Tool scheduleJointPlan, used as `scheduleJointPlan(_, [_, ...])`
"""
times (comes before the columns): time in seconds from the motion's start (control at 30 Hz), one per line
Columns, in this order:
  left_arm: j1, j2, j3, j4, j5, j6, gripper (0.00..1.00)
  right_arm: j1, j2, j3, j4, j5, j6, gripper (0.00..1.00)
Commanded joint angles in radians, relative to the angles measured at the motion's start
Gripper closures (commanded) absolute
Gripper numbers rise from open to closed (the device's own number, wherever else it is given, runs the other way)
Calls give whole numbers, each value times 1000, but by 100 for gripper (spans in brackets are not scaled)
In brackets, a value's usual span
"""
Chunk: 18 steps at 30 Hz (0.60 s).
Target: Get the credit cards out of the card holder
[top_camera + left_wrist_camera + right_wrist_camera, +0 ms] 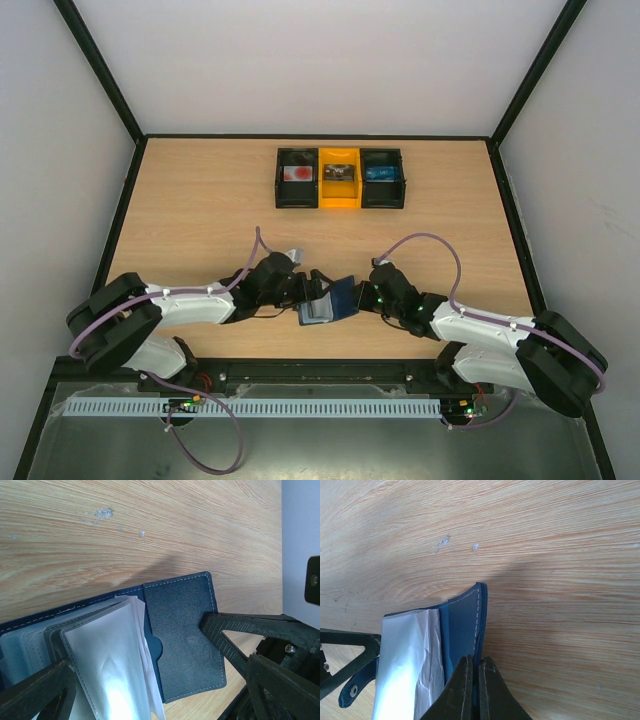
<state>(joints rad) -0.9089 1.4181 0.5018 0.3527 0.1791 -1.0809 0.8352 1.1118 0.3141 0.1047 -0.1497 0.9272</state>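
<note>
The card holder (pixel 340 296) is a dark navy wallet lying open on the table between my two grippers. In the left wrist view its navy flap (pixel 182 630) and clear pale sleeves (pixel 110 660) fill the lower half. My left gripper (pixel 308 290) is open, and its fingers (pixel 35 692) straddle the sleeves. My right gripper (pixel 360 295) is shut on the edge of the wallet's cover (pixel 465 625) and holds it at a slant; its jaws (pixel 476 660) pinch the stitched edge. No credit card shows plainly in the sleeves.
Three small boxes stand in a row at the back: a black one (pixel 297 178), a yellow one (pixel 339 177) and a black one (pixel 383 178), each with a small item inside. Bare wood table (pixel 200 220) lies around the wallet, within black-framed walls.
</note>
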Motion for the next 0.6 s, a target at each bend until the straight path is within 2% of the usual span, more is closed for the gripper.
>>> scheduleJointPlan(0.0, [3,1,-5,36,10,-8,7,1,-12,-18,18,9,13,98])
scheduleJointPlan(0.33, [-4,1,-2,121,39,-36,7,1,-7,-35,49,2,31,97])
scheduleJointPlan(0.47, [-13,27,19,160,47,-44,7,1,-19,-36,39,5,33,91])
scheduleJointPlan(0.57, [-15,65,41,173,55,-42,7,1,-46,-24,-2,17,24,81])
